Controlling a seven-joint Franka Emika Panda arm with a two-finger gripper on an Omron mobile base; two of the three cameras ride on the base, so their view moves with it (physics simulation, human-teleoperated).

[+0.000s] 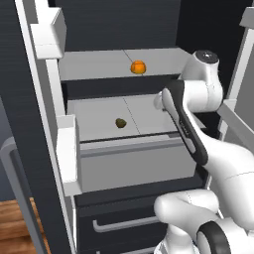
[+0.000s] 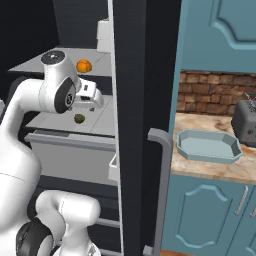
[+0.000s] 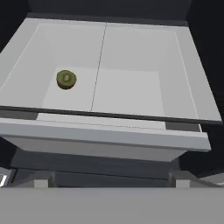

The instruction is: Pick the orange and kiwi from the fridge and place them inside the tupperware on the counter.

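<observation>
Dark walls of the open fridge (image 1: 119, 20) frame pale grey shelves, with the white arm reaching in at the height of the lower shelf. Its jaws (image 2: 89, 98) stand wide apart and hold nothing; in the hand view their tips barely show at the bottom edge. That view looks down on the lower shelf, where the kiwi (image 3: 66, 79) lies on the left half, well ahead of the jaws and off to their left, with nothing touching it. From the left base view the kiwi (image 1: 120, 122) sits near the shelf's middle, apart from the arm to its right, and the orange (image 1: 138, 67) rests alone on the shelf above. The right base view shows the orange (image 2: 84, 65) above the hand and the kiwi (image 2: 79, 118) just below it, and adds what the others lack: the beige counter (image 2: 215, 167) past the fridge door, bearing the pale blue tupperware (image 2: 207, 145) beside a toaster (image 2: 246, 120), against a brick wall (image 2: 210, 92).
</observation>
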